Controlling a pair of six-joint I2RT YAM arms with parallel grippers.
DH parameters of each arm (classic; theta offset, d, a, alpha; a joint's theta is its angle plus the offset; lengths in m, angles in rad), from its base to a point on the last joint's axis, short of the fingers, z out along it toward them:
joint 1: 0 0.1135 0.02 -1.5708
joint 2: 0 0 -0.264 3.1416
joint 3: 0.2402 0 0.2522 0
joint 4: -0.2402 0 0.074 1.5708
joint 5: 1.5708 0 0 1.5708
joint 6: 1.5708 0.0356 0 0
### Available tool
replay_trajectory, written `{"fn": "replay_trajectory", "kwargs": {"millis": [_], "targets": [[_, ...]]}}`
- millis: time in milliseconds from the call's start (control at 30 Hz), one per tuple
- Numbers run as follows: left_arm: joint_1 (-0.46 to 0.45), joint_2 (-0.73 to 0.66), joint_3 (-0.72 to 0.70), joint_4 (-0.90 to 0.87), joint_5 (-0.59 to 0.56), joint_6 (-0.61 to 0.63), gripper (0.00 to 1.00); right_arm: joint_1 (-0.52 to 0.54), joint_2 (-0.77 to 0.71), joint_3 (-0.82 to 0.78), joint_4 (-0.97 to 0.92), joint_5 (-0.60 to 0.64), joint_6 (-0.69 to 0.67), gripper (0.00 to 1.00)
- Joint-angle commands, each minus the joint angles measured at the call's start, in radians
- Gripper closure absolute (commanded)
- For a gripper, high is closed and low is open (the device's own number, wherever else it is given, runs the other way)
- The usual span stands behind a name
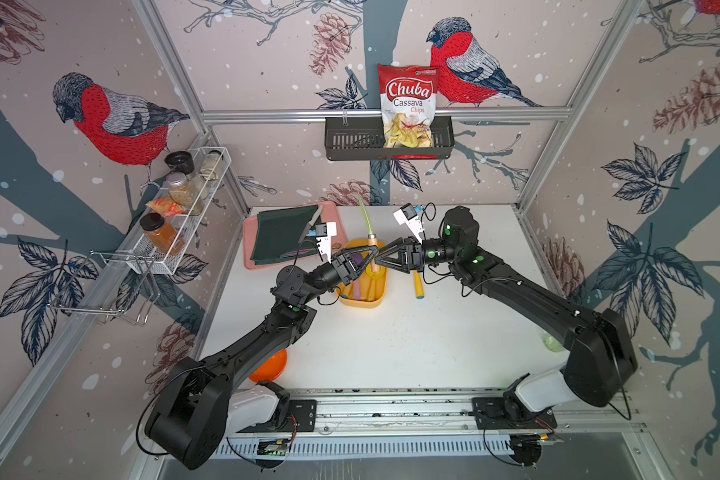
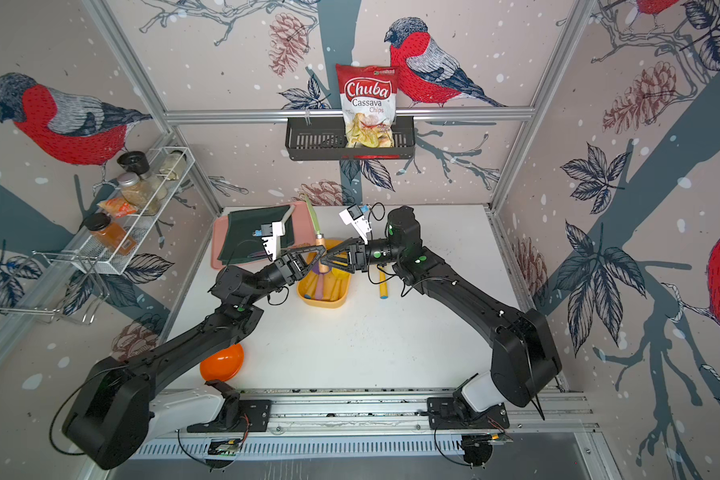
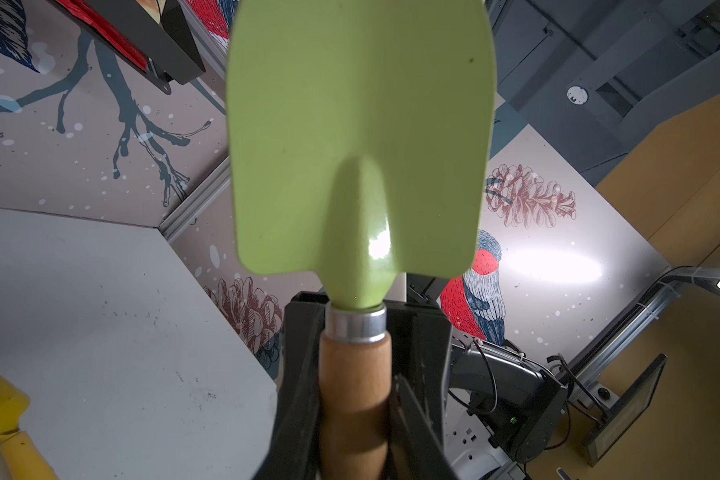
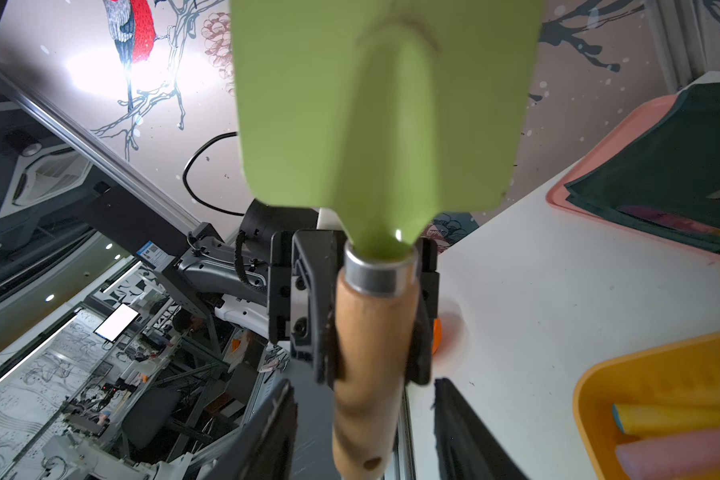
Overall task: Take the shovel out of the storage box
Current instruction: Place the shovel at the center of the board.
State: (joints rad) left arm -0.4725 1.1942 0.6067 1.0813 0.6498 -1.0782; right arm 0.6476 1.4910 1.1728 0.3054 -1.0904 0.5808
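Shovel point(image 3: 358, 166) held upright just above storage box point(image 1: 362, 304), clamped at wooden handle point(image 4: 371, 332) by left pincer point(image 3: 356, 399). Right pincer point(image 4: 364, 382) parted around handle, not touching. Judged light, rigid, smooth; best gripped mid-handle.

Both arms point(image 1: 246, 345) are black, with white bases point(image 1: 254, 405) and green dots point(image 1: 432, 253)

Both arms stretch inward, grippers tip to tip; left gripper point(image 3: 356, 399) clamps the shovel point(image 3: 358, 145), right gripper point(image 4: 366, 436) gapes around it.
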Motion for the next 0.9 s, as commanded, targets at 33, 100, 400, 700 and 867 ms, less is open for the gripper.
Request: {"fn": "replay_trajectory", "kwargs": {"millis": [33, 100, 400, 700, 867], "targets": [[-0.003, -0.001, -0.001, 0.031, -0.007, 0.034, 1.0, 0.004, 0.0, 0.005, 0.043, -0.028, 0.019, 0.5], [-0.003, 0.004, -0.001, 0.034, -0.01, 0.032, 1.0, 0.01, 0.006, 0.005, 0.055, -0.039, 0.03, 0.53], [-0.006, 0.015, -0.012, 0.06, -0.01, 0.017, 1.0, 0.013, 0.03, 0.009, 0.087, -0.055, 0.057, 0.69], [-0.014, 0.015, -0.013, 0.03, -0.01, 0.036, 1.0, 0.012, 0.043, 0.001, 0.069, -0.048, 0.047, 0.82], [-0.014, -0.003, 0.002, -0.091, -0.031, 0.091, 0.41, 0.003, 0.039, 0.002, 0.012, -0.021, 0.007, 0.84]]}}
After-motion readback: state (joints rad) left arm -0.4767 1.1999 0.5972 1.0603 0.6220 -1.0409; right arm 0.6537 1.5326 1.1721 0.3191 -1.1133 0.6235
